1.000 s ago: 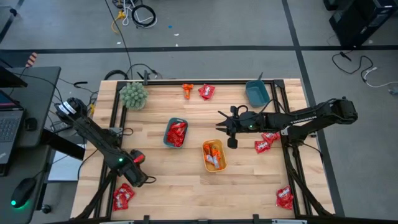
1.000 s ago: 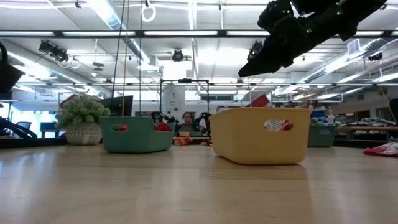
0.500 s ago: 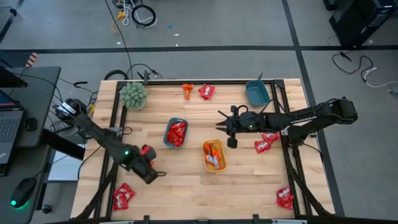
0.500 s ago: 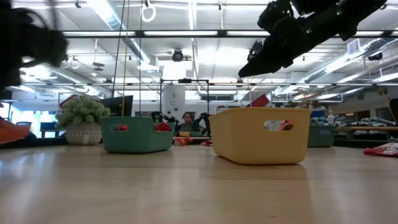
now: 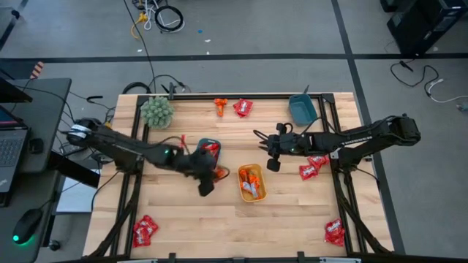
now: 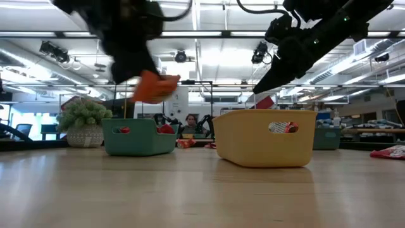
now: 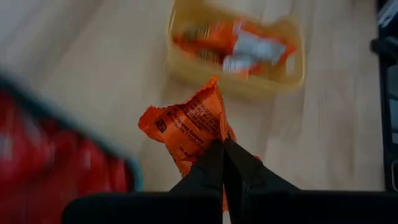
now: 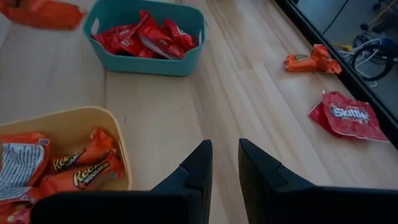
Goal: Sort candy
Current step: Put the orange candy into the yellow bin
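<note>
Orange candy (image 7: 189, 127): one packet, pinched at one end of its wrapper by the left end effector (image 7: 222, 163), jaws closed on it. Carried above the table (image 5: 190, 212), between the teal tray (image 5: 198, 162) and the yellow tray (image 5: 243, 191), in the high view.

Handling, judged: light, soft foil packet, crinkly and probably slick. Body hangs free past the fingers, so it may swing or slip if moved fast. A pinch on the flat crimped end seems the better hold; the filled middle would likely squash or slide.

Yellow tray already holds several orange packets (image 8: 87, 168). Teal tray holds red packets (image 8: 146, 37). Judged destination for the held piece: yellow tray, just beside it.

Unsorted candy on the table: red packet (image 5: 243, 107) and orange piece (image 5: 221, 106) at the far edge; red packets near the right arm (image 5: 313, 166); red at the near right corner (image 5: 335, 232); red at the near left corner (image 5: 144, 229).

Right end effector (image 8: 225, 163): hovers over the table beside the yellow tray, fingers slightly apart, nothing between them.

Blue tray (image 5: 303, 109) far right, contents not visible. Green plant (image 5: 157, 112) far left corner.
</note>
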{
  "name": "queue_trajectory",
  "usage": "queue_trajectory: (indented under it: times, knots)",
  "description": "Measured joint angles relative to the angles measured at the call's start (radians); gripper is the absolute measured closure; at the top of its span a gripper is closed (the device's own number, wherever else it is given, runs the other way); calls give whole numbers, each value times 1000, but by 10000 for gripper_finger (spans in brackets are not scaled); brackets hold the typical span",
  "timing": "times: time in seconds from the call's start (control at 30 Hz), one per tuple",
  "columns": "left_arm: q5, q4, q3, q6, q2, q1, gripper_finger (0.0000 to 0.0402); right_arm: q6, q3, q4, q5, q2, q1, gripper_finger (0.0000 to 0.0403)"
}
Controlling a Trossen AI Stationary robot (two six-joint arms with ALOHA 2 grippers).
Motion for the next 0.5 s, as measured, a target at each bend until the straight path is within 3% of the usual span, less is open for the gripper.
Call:
queue_trajectory:
  times: [0.2, 0.5]
  knots:
    - [110, 228, 36, 229, 123, 96, 401, 1, 0, -36, 2, 0, 0, 339]
    - [158, 169, 287, 530, 367, 117, 401, 27, 0, -95, 29, 0, -11, 339]
